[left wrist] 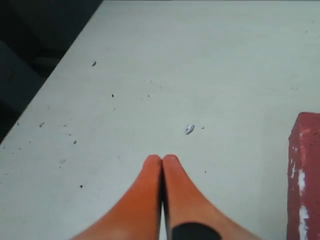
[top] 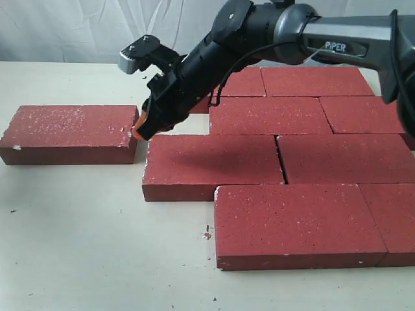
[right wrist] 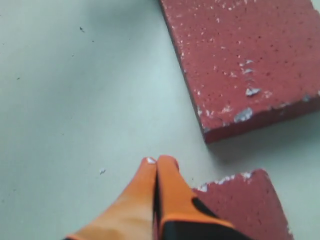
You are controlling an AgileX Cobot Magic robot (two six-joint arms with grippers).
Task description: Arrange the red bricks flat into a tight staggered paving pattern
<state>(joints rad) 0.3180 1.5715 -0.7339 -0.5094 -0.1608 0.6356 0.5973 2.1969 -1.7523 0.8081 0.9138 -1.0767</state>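
Several red bricks lie flat in staggered rows at the right of the exterior view, among them the left brick of the third row (top: 211,165) and a front brick (top: 298,223). One lone red brick (top: 68,133) lies apart at the left. My right gripper (top: 139,131) reaches across, shut and empty, its orange tips in the air well above the table. In the right wrist view the right gripper (right wrist: 157,160) hangs over bare table beside a chipped brick corner (right wrist: 245,200), with another brick (right wrist: 245,60) beyond. My left gripper (left wrist: 162,158) is shut and empty over the table.
A brick end with whitish chips (left wrist: 305,175) shows at the edge of the left wrist view. Crumbs and a small chip (top: 206,235) dot the pale table (top: 84,233). The table edge and dark floor (left wrist: 30,55) show in the left wrist view. White cloth hangs behind.
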